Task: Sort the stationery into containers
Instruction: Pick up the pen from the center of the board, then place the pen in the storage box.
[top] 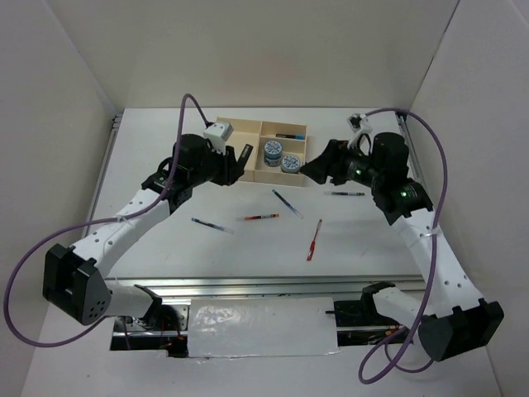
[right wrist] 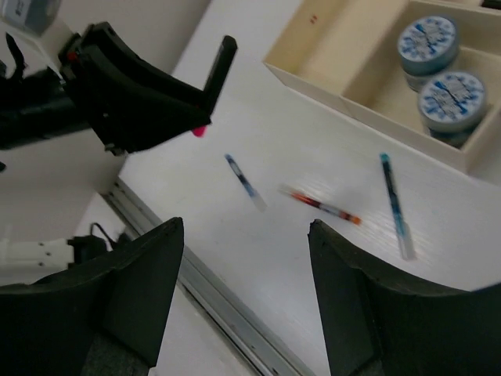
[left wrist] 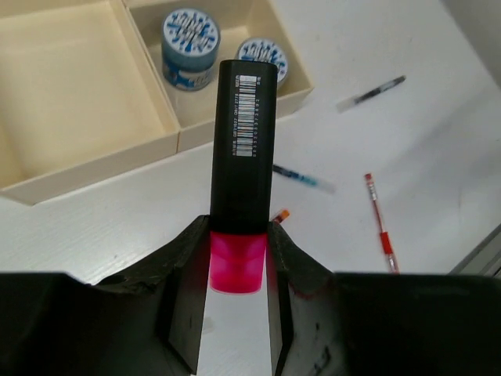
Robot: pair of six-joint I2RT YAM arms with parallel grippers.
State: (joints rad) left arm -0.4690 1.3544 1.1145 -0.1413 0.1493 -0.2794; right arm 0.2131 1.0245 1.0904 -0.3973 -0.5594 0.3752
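My left gripper [left wrist: 237, 258] is shut on the pink end of a short black highlighter [left wrist: 245, 141], held above the table just in front of the beige tray [left wrist: 149, 78]. From above, the highlighter [top: 245, 155] points at the tray's near wall [top: 248, 178] beside the large section, which holds nothing. Two blue-white lidded tubs [left wrist: 190, 37] [left wrist: 263, 56] sit in a small section. My right gripper [right wrist: 243, 235] hangs open over the table right of the tray, with nothing between its fingers. Pens lie loose: blue [top: 287, 203], red-black [top: 261, 217], blue [top: 212, 224], red [top: 314, 240], black [top: 348, 193].
One pen [top: 289, 136] lies in the tray's far right section. A metal rail [top: 248, 285] runs along the table's near edge. White walls close in the table on the left, right and far sides. Purple cables loop off both arms.
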